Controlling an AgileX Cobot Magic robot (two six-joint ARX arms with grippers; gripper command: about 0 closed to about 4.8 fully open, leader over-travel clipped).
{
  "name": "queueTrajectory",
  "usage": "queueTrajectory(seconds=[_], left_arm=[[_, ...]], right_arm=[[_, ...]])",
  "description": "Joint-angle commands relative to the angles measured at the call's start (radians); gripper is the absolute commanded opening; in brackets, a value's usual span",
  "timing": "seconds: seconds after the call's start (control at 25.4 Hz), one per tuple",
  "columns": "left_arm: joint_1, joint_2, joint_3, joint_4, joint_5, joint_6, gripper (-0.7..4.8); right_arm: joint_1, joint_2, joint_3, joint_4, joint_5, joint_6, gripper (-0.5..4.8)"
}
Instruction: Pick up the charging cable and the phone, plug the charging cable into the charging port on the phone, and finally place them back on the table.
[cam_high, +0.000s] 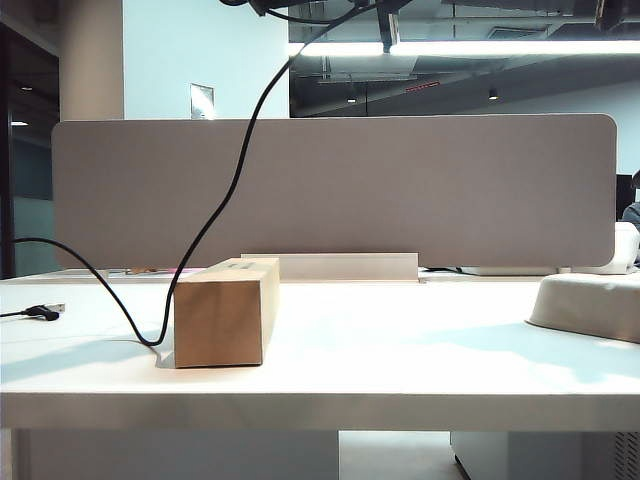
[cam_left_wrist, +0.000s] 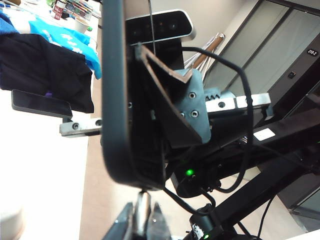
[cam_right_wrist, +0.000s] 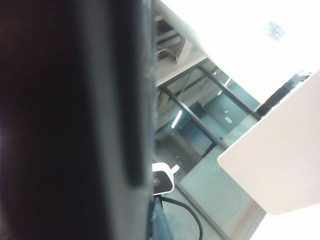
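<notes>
Mating stage of the plugging task, both arms raised out of the exterior view. The right end effector (cam_left_wrist: 150, 85) is closed on the phone (cam_left_wrist: 117, 100), which is held edge-on in the air, clear of the surface (cam_high: 400, 360); in the right wrist view its dark body (cam_right_wrist: 75, 125) fills about the left half of the frame. The left end effector (cam_left_wrist: 142, 225) is nearly shut, pinching the silvery plug (cam_left_wrist: 142, 202) of the charging cable (cam_high: 235, 180), with the plug tip at the phone's narrow short edge; whether it is seated in the port cannot be told. The cable hangs down to the surface, touches it just beside the cardboard box (cam_high: 222, 315), and ends in the USB plug (cam_high: 45, 311) near the left edge. Risks, as judged: a plug tilted or offset against the slot would jam or scrape the rim under a push; the narrow pinch may let the plug rotate; the phone may slip in its grip under pressure; the slack cord may snag on the box and drag it when both are lowered.
</notes>
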Motion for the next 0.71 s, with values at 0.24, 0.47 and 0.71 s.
queueTrajectory(seconds=[0.24,0.47,0.71], left_arm=[[-0.010,-0.005,0.005,0.133,-0.027,-0.095,-0.06],[-0.008,-0.005,0.004,0.105,-0.006,-0.094,-0.05],[0.007,-0.006,0.004,0.027,0.044,-0.090,0.76]], right_arm=[[0.057,-0.007,0.008,0.024,-0.013,-0.029,-0.06],[0.045,-0.007,0.008,0.017,-0.011,-0.057,-0.06],[0.002,-0.007,0.008,-0.056,-0.003,-0.132,-0.06]])
